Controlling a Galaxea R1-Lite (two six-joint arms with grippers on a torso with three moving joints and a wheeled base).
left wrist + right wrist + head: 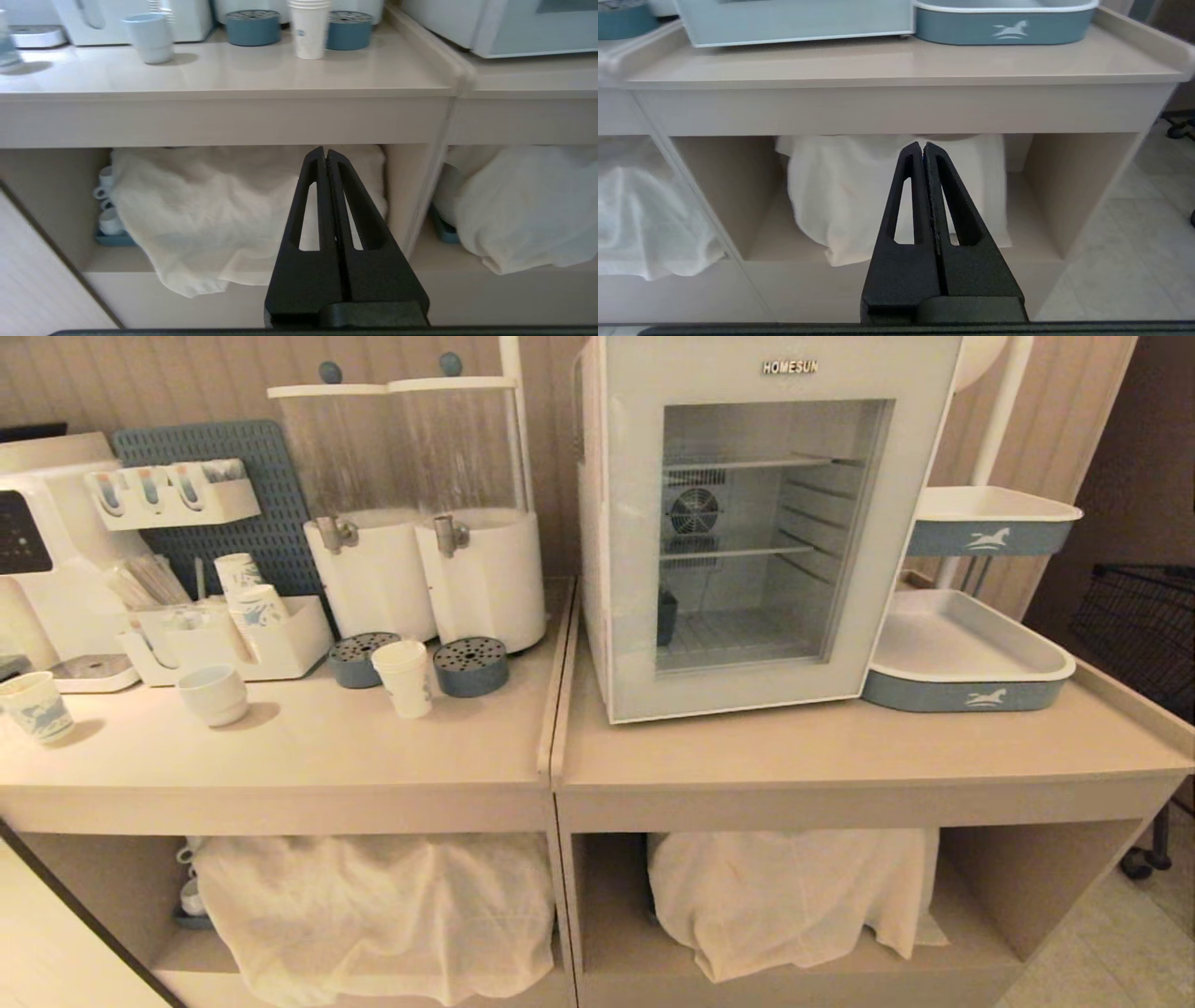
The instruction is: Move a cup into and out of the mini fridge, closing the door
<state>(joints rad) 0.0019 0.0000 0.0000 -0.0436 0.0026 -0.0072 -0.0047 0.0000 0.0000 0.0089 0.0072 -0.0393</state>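
Warm, dim light — soft countertop shadows

text: "HOMESUN" | on: top frame of the door point(644, 523) of the mini fridge point(590, 504) | other readable text: none | trays point(966, 693): horse emblem only

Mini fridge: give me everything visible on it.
The mini fridge is a white boxy unit with HOMESUN lettering on top. Its glass-paned door is shut. Inside show wire shelves, a rear fan and one small dark item low down. It stands upright on the right counter, its right side beside a blue-sided tray.
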